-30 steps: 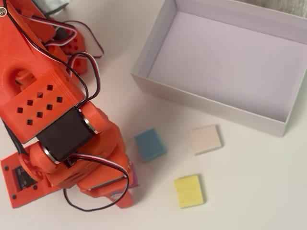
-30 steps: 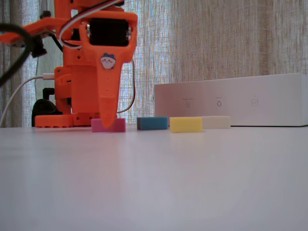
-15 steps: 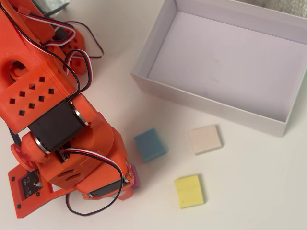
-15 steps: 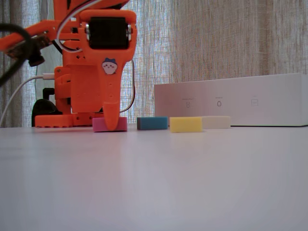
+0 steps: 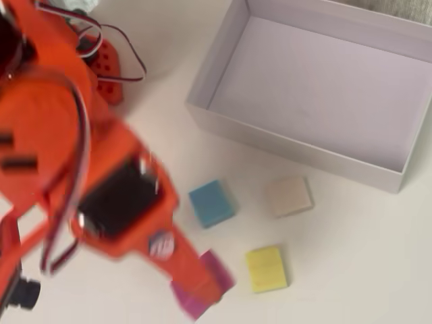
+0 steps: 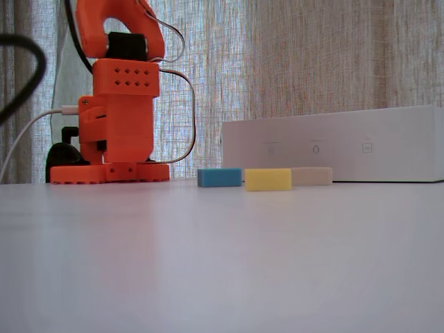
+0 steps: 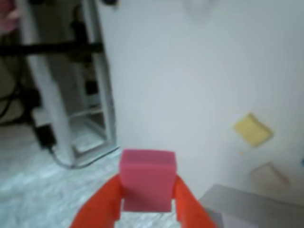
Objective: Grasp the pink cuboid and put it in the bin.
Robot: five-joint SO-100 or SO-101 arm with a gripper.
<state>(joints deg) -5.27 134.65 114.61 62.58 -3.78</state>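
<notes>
In the wrist view the pink cuboid [image 7: 146, 176] sits clamped between the two orange fingers of my gripper [image 7: 147, 184], lifted off the table. The overhead view, blurred by motion, shows the gripper [image 5: 202, 287] low in the frame. Pink cuboid [image 5: 221, 273] pokes out on both sides of its finger. The bin [image 5: 290, 145] is a large shallow white box at the upper right, with nothing in it. In the fixed view the bin [image 6: 333, 149] stands at the right. Gripper and cuboid are out of that view; only the arm's base [image 6: 118, 125] and lower segments show.
Three other blocks lie between me and the bin: blue [image 5: 212, 203], beige [image 5: 288, 196] and yellow [image 5: 266, 268]. The fixed view shows them in a row: blue [image 6: 219, 177], yellow [image 6: 268, 179], beige [image 6: 312, 175]. Cables hang by the arm's base.
In the fixed view the gripper stood over the pink cuboid on the table; now both have risen out of the frame and the cuboid's spot is bare.
</notes>
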